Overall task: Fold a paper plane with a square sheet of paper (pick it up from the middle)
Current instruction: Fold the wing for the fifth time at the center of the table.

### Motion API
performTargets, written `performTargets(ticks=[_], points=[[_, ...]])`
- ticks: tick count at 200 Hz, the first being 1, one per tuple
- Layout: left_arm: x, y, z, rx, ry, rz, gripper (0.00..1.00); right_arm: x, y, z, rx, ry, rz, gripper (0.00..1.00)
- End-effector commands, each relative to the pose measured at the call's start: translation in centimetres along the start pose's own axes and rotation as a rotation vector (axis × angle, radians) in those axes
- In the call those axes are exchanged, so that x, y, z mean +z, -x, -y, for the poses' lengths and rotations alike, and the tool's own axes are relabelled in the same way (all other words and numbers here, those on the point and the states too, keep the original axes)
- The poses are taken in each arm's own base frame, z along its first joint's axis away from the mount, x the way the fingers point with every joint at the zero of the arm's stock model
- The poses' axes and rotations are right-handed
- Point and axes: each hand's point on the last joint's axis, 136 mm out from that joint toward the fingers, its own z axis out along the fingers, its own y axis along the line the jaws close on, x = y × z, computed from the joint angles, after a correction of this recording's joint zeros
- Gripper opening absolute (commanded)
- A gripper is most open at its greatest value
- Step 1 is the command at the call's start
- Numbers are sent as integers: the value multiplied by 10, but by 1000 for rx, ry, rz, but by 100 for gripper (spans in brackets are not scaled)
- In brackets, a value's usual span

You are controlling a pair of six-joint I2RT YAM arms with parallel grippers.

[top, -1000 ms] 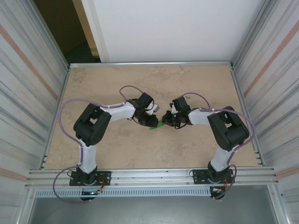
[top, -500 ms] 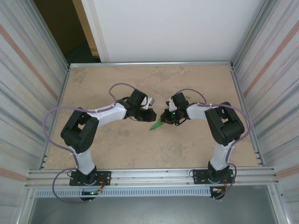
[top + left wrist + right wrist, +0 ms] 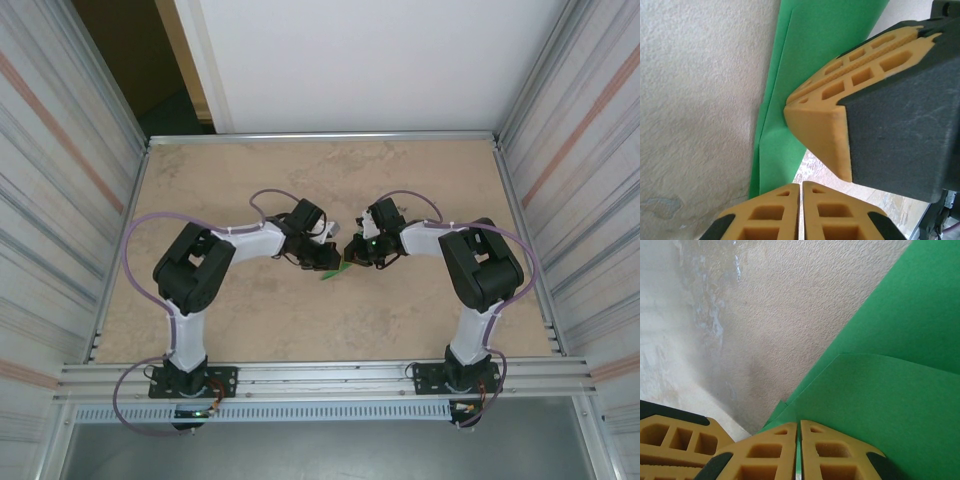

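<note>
Step in hand: a late fold. The paper [image 3: 810, 60] is already creased into a narrow, layered, pointed shape. It sits over the middle of the table [image 3: 250, 320], between my two grippers.

My right gripper [image 3: 798, 424] is clamped on the paper, with a green sliver showing in the slit between its jaws. My left gripper [image 3: 800, 186] has its jaws together at the paper's lower edge. Whether they nip that edge I cannot tell.

Both arms reach inward with elbows bent outward, the grippers almost nose to nose.

Judgement: the next move calls for a sure left hold before any crease is pressed, or the layers may slip out of line.
</note>
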Motion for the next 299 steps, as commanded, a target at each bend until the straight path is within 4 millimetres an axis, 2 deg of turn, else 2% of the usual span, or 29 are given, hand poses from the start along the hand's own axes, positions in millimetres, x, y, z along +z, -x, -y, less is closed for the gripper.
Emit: performTargets(ticks=[1, 149, 188, 299], points=[[2, -1, 3, -14, -12, -30, 12, 6, -11, 12, 20, -31, -59, 12], [9, -26, -16, -54, 90, -107, 11, 13, -14, 24, 51, -77, -77, 12], [6, -30, -17, -64, 99, -111, 11, 15, -16, 29, 62, -94, -84, 13], [-4, -57, -27, -96, 146, -144, 10, 19, -19, 39, 82, -128, -100, 12]])
